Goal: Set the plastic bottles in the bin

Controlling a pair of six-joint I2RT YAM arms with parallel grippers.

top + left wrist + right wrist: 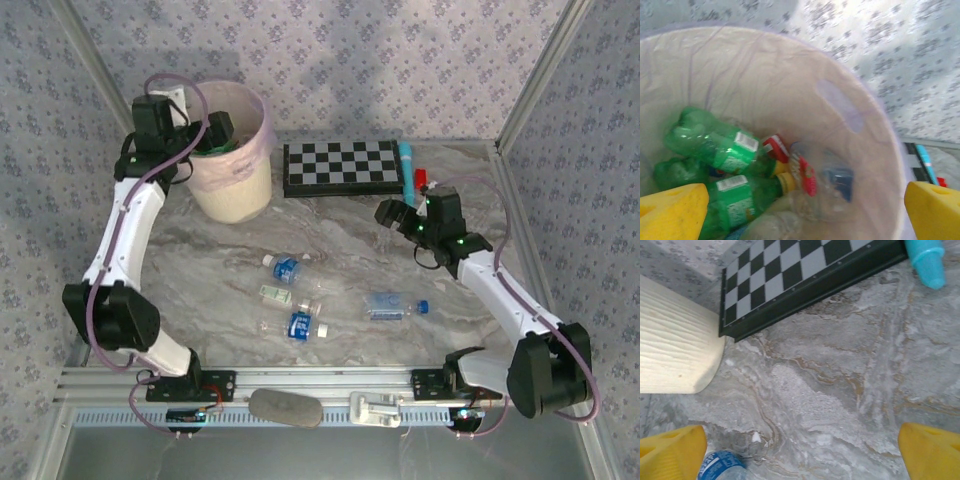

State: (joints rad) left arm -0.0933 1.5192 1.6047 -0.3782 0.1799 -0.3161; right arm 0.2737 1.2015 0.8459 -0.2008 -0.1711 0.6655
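Note:
The cream-white bin (235, 170) with its pink liner stands at the back left. My left gripper (213, 133) hangs open over its mouth. Looking down inside the bin (860, 150), I see green bottles (715, 145) with yellow caps and a clear bottle (825, 185) with a red label, all below the open left gripper (805, 217). Several clear bottles with blue labels lie mid-table, among them one (285, 267), another (298, 325) and a third (388, 305). My right gripper (400, 215) hovers open and empty over bare marble, with one bottle (722, 467) beside its left finger (672, 452).
A black-and-white chessboard (342, 166) lies at the back, with a teal marker (407, 160) and a small red block (421, 180) at its right end. The bin's wall (675, 350) and the board (790, 275) lie ahead of the right gripper (802, 455). A grey pad (285, 407) rests on the front rail.

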